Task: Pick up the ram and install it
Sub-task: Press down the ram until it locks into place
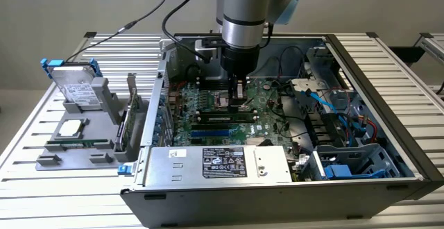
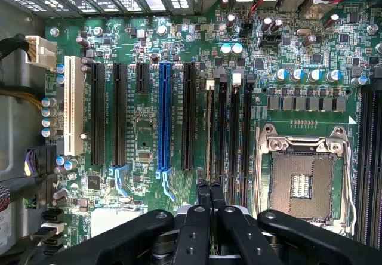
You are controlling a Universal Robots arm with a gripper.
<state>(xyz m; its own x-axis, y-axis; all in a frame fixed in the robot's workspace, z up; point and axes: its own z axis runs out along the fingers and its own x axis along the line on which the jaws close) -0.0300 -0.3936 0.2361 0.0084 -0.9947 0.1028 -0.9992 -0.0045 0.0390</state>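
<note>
The gripper (image 2: 210, 188), fingers clenched together, presses on the ram (image 1: 227, 118) seated in a slot near the middle of the motherboard (image 2: 149, 128). The power supply (image 1: 216, 162) at the case's front edge carries a label too small to read.

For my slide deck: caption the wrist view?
Shut gripper above the motherboard, over memory slots beside the empty processor socket.

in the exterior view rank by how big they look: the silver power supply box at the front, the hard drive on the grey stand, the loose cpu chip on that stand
1. power supply box, clearly largest, though also nearest the camera
2. hard drive
3. cpu chip, smallest
</note>
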